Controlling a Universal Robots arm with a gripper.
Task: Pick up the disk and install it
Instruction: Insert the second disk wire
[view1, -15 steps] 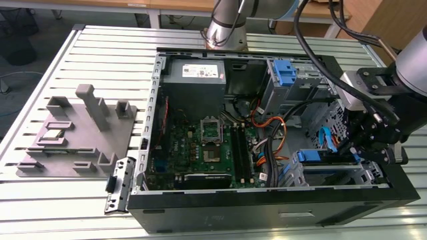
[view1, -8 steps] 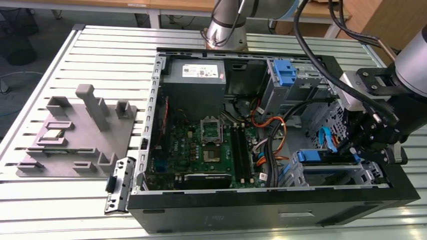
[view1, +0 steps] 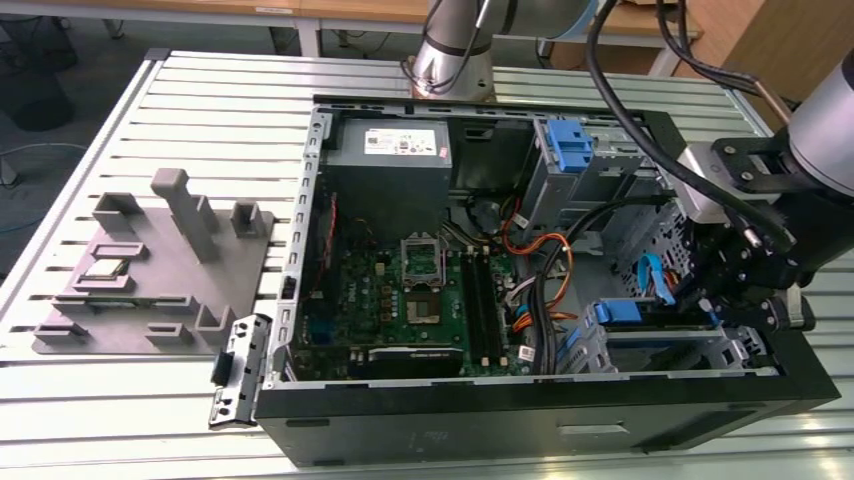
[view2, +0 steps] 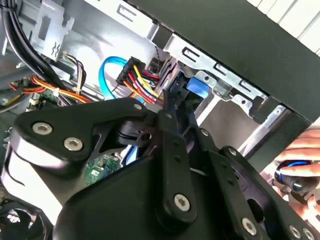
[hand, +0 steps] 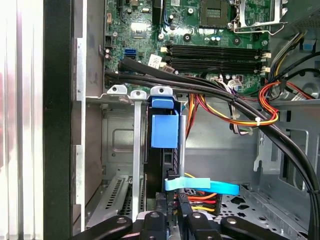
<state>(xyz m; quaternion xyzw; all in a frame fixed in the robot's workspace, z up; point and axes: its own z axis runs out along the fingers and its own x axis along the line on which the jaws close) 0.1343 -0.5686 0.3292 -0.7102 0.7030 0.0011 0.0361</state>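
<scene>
Looking across the exterior view, we find the gripper lowered into the open computer case at its 4 o'clock corner, with the disk standing in the drive cage there, blue rail uppermost, just beside the gripper at its 8 o'clock. In the second wrist view, black fingers reach toward the disk's blue tab. In the first wrist view, the disk sits edge-on in its metal bay. Whether the jaws are apart or clamped we cannot tell.

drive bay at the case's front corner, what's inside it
In the first wrist view, the disk stands on edge in the bay, blue rail tab facing out. A light blue cable crosses its near end. Its label is hidden.
</scene>
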